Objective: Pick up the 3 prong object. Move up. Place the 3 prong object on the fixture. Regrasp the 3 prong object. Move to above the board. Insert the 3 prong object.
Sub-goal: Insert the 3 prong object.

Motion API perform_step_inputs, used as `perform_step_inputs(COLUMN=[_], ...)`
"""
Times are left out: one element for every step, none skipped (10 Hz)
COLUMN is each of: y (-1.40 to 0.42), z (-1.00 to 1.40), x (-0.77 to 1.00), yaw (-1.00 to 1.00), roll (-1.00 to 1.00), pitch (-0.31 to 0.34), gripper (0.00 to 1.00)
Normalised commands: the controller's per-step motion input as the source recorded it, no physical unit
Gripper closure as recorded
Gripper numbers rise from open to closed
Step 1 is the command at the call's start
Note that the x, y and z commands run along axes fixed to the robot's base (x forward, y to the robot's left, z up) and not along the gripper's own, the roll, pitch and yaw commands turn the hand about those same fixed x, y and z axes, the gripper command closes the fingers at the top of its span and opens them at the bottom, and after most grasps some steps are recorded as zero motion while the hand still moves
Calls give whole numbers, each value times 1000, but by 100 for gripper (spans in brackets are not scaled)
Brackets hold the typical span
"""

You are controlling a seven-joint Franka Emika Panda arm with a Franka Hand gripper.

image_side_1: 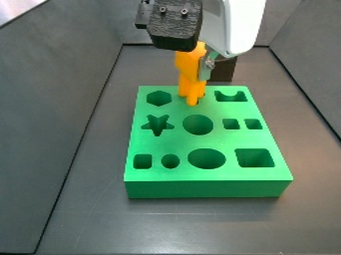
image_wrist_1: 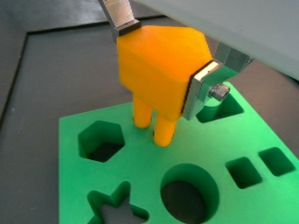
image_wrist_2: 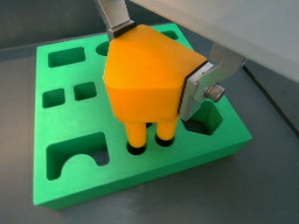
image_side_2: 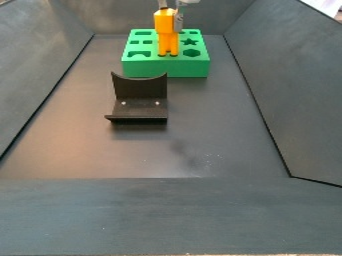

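Observation:
In both wrist views my gripper point(image_wrist_1: 163, 61) point(image_wrist_2: 158, 61) is shut on the orange 3 prong object point(image_wrist_1: 149, 92) point(image_wrist_2: 138, 96), one silver finger point(image_wrist_1: 211, 83) on each side of its blocky body. The piece hangs upright, prongs down, over the green board point(image_wrist_1: 251, 206) point(image_wrist_2: 82, 188). In a wrist view its prong tips reach small round holes in the board's top; their depth cannot be told. In a side view the piece point(image_side_1: 190, 75) stands at the board's point(image_side_1: 200, 174) far part, between the hexagon and a notched cutout. The fixture point(image_side_2: 138, 97) stands apart from the board on the dark floor.
The board carries several cutouts: a hexagon point(image_wrist_1: 101, 142), a star point(image_wrist_1: 117, 208), an oval point(image_wrist_1: 187, 194) and squares point(image_wrist_1: 246, 171). Dark sloping walls point(image_side_2: 47, 90) enclose the floor. A dark block point(image_side_1: 222, 68) shows just behind the board.

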Motion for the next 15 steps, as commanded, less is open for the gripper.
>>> perform_step_inputs(y=[0, 177, 274, 286, 166, 0, -140, -146, -146, -154, -86, -97, -117, -146, -177], z=[-246, -151, -97, -74, -154, -326, -297, -266, -226, -200, -254, -451, -517, -600, -543], x=[183, 0, -11, -220, -177, 0, 0, 0, -103, -91, -63, 0, 0, 0, 0], yaw=[-257, -149, -80, 0, 0, 31, 63, 100, 189, 231, 271, 294, 203, 171, 166], roll=[0, 0, 0, -21, -63, -161, -160, -189, -207, -203, -191, -77, -13, 7, 123], pitch=[100, 50, 36, 0, 0, 0, 0, 14, 0, 0, 0, 11, 0, -41, -11], gripper=[100, 100, 100, 100, 100, 100, 100, 100, 100, 100, 100, 100, 100, 100, 100])
